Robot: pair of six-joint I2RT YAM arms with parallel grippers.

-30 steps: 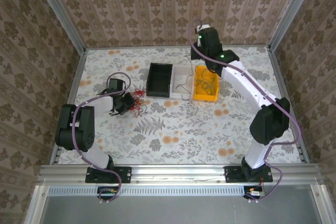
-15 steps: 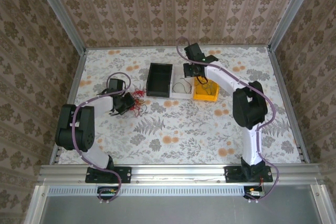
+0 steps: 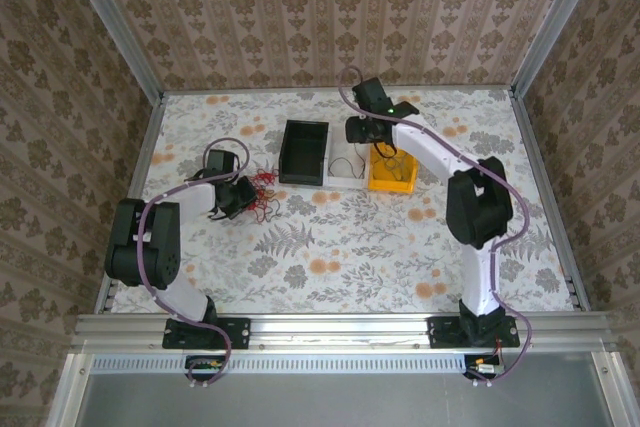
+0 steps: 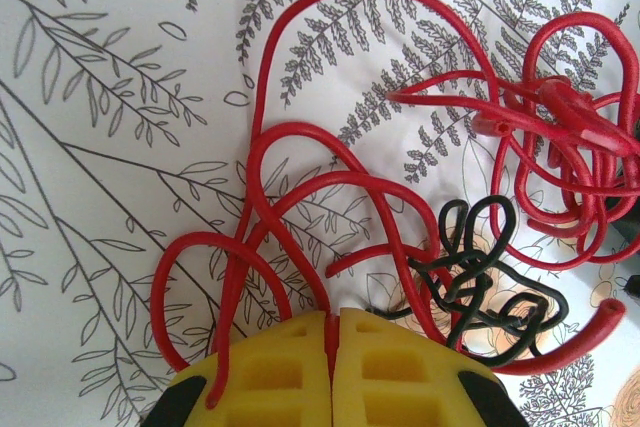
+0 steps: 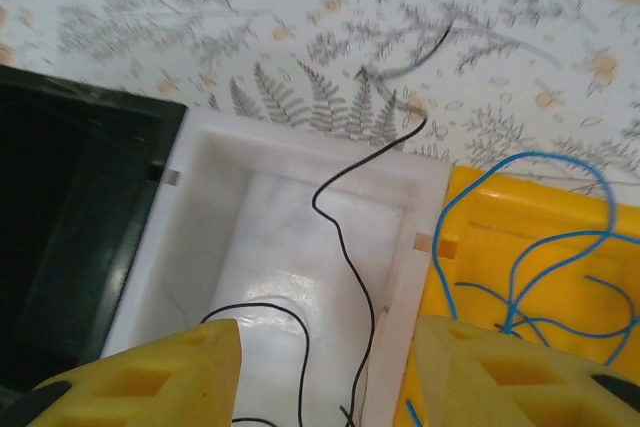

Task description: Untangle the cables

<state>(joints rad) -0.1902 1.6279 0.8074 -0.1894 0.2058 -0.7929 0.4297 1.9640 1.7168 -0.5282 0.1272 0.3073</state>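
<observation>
Pinching a red cable [image 4: 258,172] is the left gripper [image 4: 332,347]; the right gripper [image 5: 325,367] gapes above the white bin [image 5: 210,247].

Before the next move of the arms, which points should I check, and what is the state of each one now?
1. Left gripper shut on the red cable: ok.
2. Right gripper open and empty: ok.
3. Thin black cable wholly inside the white bin: not ok, one end lies over the far rim on the table.
4. Black knot free of the red cable: cannot tell, red strands cross it.
5. Blue cables in the yellow bin: ok.
</observation>
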